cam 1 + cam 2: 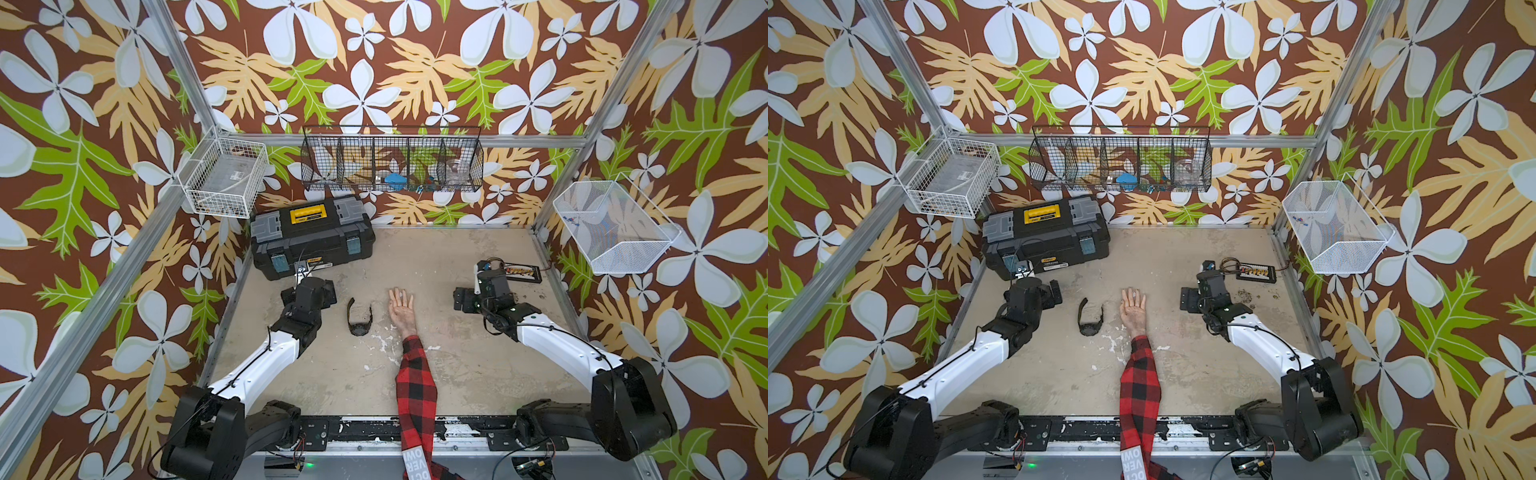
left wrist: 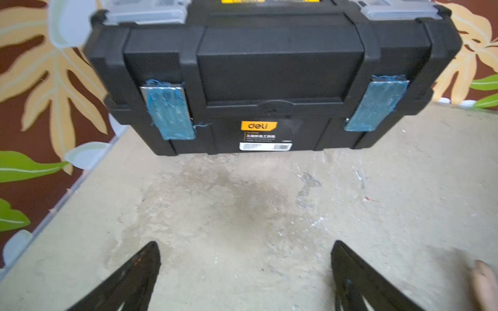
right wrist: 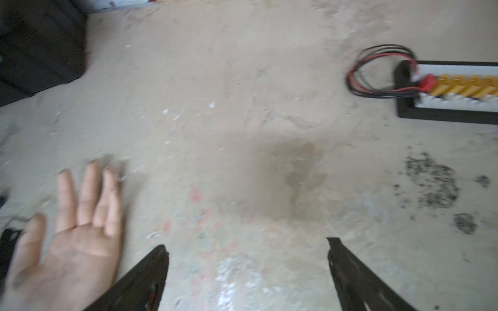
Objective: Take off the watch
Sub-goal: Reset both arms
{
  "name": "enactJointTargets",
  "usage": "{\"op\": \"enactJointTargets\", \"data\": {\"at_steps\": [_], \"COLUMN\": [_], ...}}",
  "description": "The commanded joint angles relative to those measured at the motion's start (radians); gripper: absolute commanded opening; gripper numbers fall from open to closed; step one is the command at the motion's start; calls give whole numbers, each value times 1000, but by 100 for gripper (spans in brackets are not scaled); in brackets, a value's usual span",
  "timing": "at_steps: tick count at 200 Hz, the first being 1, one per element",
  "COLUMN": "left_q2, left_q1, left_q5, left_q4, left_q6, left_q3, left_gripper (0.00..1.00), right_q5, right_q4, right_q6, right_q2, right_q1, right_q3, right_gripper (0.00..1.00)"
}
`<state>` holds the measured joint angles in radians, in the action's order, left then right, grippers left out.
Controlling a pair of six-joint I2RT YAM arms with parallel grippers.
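My left tool [image 2: 245,243] has its jaws spread wide with only bare tabletop [image 2: 242,204] between them, and the black toolbox [image 2: 269,67] sits straight ahead of it. My right tool [image 3: 246,242] is just as wide apart and holds nothing. A connector board [image 3: 458,88] with looped wires lies ahead of it, off to its outer side.

In both top views the watch [image 1: 358,329] [image 1: 1089,329] lies on the tabletop just beside my left tool, on the side facing my right tool, and neither tool touches it. Its strap halves are unfastened and curve away from the round case. The palm-up hand [image 1: 401,309] in the red plaid sleeve [image 1: 417,386] rests between my two tools, close to the watch but apart from it. The wrist is bare.
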<state>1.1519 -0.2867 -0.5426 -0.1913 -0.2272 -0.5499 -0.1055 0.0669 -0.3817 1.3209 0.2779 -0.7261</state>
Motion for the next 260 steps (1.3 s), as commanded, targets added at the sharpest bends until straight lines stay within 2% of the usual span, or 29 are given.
{"op": "enactJointTargets", "data": {"at_steps": [1, 29, 44, 68, 84, 107, 118, 130, 140, 152, 160, 171, 185, 197, 210, 226, 260], "left_q2": [-18, 41, 99, 180, 214, 261, 240, 253, 247, 275, 320, 263, 308, 276, 303, 286, 293], "left_q1": [2, 2, 4, 38, 76, 182, 185, 184, 184, 186, 189, 196, 199, 199, 199, 198, 198], "left_q5": [-147, -208, -219, -168, -118, 28, 71, 106, 165, 210, 202, 229, 222, 213, 212, 233, 236], "left_q4": [-365, -572, -681, -800, -826, -931, -877, -954, -971, -1070, -1205, -1102, -1208, -1067, -1158, -1085, -1108], "left_q6": [122, 200, 239, 196, 159, 95, 89, 109, 129, 146, 165, 141, 153, 131, 142, 144, 144], "left_q3": [99, 186, 218, 253, 264, 316, 310, 336, 353, 399, 430, 429, 443, 400, 420, 399, 406], "left_gripper": [100, 100, 100, 100, 100, 100, 100, 100, 100, 100, 100, 100, 100, 100, 100, 100, 100], "right_q5": [19, -96, -189, -316, -351, -287, -238, -188, -174, -161, -133, -101, -83, -63, -37, -13, -16], "right_q4": [-192, -427, -460, -615, -780, -958, -1024, -1112, -1141, -1132, -1153, -1157, -1175, -1195, -1220, -1259, -1270], "right_q6": [46, 170, 220, 278, 322, 369, 360, 356, 353, 353, 360, 360, 359, 359, 360, 366, 364], "right_q2": [-15, 0, 35, 71, 82, 109, 117, 127, 137, 131, 131, 130, 131, 131, 134, 146, 154], "right_q1": [-88, -119, -120, -126, -130, -150, -166, -179, -184, -185, -191, -199, -206, -211, -217, -221, -222], "right_q3": [74, 170, 161, 220, 294, 360, 394, 434, 446, 448, 458, 462, 471, 484, 497, 514, 521], "right_gripper": [94, 96, 97, 99, 100, 100, 100, 100, 100, 100, 100, 100, 100, 100, 100, 100, 100]}}
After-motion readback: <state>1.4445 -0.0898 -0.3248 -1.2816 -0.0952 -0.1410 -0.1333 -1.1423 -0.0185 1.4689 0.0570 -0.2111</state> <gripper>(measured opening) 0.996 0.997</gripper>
